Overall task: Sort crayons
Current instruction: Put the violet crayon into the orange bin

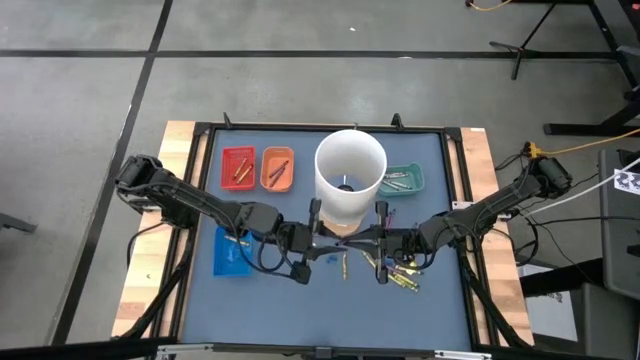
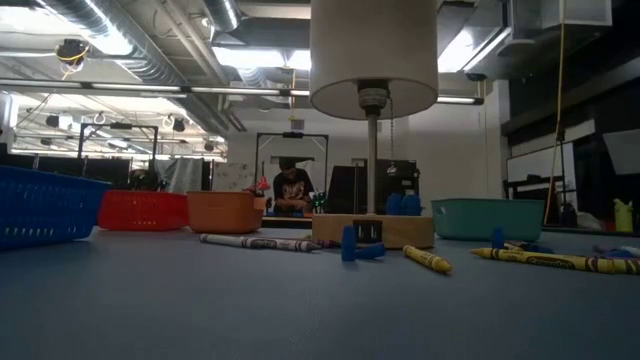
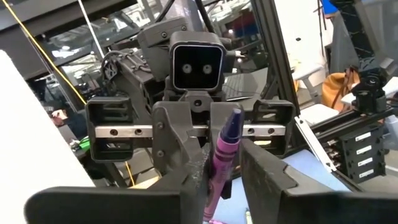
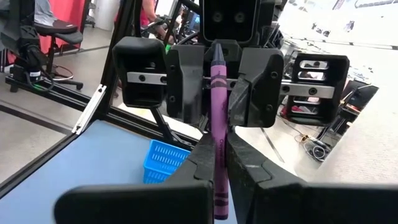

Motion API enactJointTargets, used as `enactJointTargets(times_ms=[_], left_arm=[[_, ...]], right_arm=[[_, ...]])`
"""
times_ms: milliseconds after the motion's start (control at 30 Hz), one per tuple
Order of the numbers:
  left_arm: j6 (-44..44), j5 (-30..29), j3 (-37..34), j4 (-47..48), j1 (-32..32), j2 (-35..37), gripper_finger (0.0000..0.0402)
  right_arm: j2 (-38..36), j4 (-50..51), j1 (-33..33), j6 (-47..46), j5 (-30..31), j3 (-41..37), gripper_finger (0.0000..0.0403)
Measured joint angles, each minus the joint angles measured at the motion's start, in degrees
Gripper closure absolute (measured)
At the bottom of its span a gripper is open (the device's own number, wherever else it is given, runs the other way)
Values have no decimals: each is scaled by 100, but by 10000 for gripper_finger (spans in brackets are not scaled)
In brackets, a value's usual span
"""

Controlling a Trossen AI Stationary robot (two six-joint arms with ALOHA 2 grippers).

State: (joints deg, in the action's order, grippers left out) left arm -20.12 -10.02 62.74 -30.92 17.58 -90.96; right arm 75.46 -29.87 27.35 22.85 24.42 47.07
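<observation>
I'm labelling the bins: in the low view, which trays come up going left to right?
blue tray → red tray → orange tray → teal tray

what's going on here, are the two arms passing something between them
It looks like a handover. Both arms meet over the middle of the table, just in front of the tall white cylinder. The right tool is shut on a purple crayon, and the left tool faces it with its fingers either side of the crayon's other end; whether they grip yet is unclear. More crayons lie loose on the blue mat, and a few sit in the small trays.
</observation>
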Motion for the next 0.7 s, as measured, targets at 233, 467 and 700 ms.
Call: enactJointTargets(times_ms=[233, 467, 700], left_arm=[[-17, -48, 0, -14, -2, 0, 386], [1, -396, 0, 41, 4, -1, 391], [191, -447, -2, 72, 7, -7, 388]], right_arm=[[0, 17, 2, -11, -13, 0, 384], [-4, 126, -2, -11, 15, 0, 384], [-9, 375, 0, -4, 16, 0, 333]])
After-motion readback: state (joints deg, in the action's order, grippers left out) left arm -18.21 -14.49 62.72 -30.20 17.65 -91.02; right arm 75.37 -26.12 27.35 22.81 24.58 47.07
